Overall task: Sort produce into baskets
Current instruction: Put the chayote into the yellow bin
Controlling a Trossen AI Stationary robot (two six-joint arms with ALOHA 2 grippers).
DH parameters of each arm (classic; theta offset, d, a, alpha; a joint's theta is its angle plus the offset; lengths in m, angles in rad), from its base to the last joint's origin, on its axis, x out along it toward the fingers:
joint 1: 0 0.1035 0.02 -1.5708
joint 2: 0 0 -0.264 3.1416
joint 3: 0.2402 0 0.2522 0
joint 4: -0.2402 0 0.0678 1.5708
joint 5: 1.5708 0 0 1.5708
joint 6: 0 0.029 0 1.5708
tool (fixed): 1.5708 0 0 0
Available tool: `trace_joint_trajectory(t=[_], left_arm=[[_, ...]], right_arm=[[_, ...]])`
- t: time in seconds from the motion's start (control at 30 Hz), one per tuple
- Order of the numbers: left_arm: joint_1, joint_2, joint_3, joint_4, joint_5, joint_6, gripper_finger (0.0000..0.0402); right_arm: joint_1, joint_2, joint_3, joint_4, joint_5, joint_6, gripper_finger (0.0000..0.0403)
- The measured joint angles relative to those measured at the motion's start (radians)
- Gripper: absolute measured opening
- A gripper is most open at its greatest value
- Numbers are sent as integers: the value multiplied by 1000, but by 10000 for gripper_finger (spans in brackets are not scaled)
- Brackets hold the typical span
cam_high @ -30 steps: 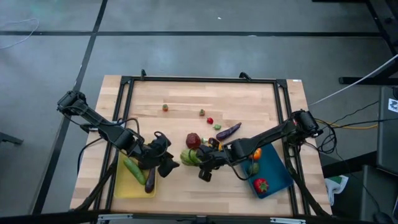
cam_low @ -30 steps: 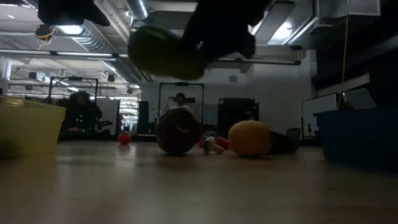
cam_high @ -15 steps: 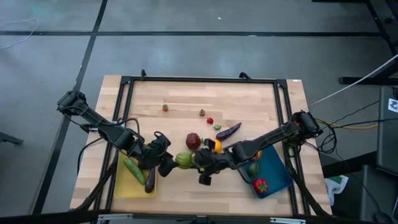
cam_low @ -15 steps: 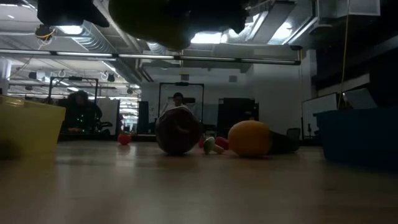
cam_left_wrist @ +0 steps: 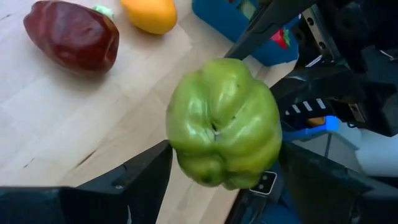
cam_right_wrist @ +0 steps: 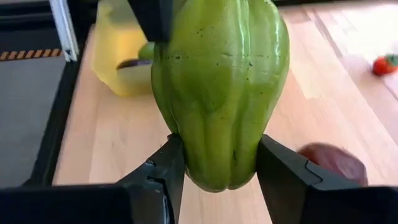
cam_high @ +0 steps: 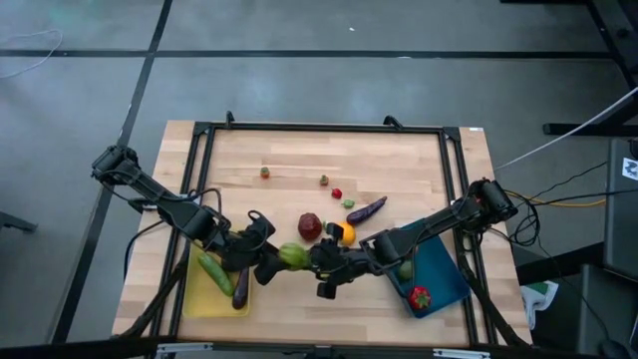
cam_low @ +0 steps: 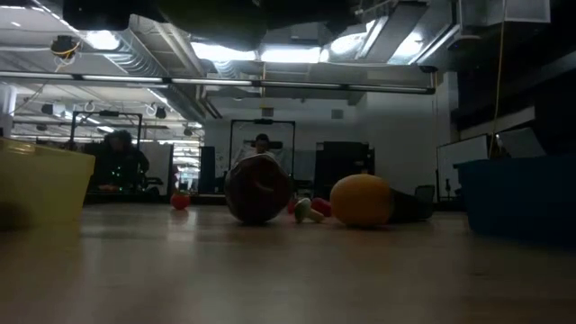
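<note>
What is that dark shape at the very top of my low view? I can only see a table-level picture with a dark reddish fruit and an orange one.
Observer: That is a green pepper, held up off the table. The right end effector is shut on it.
Operator: Is the other arm doing anything?
Observer: The left end effector is open, with a finger on either side of the same pepper, next to the yellow basket.
Operator: Is anything in that basket? I only see its wall.
Observer: Yes, a green cucumber and a purple eggplant lie in it.
</note>
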Motion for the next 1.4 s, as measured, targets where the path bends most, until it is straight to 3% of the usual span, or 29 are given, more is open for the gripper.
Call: trace_joint_trajectory(t=[0.43,0.6,0.8,1.4], left_arm=[[-1,-1,0,20,-43,23,285],[-1,-1,0,21,-52,23,263],[-1,-1,0,21,-54,23,236],[1,0,0,13,-51,80,241]], right_arm=[[-1,0,0,19,11,-7,162],[-1,0,0,19,11,-7,165],[-1,0,0,19,10,-7,191],[-2,0,0,26,2,-7,282]])
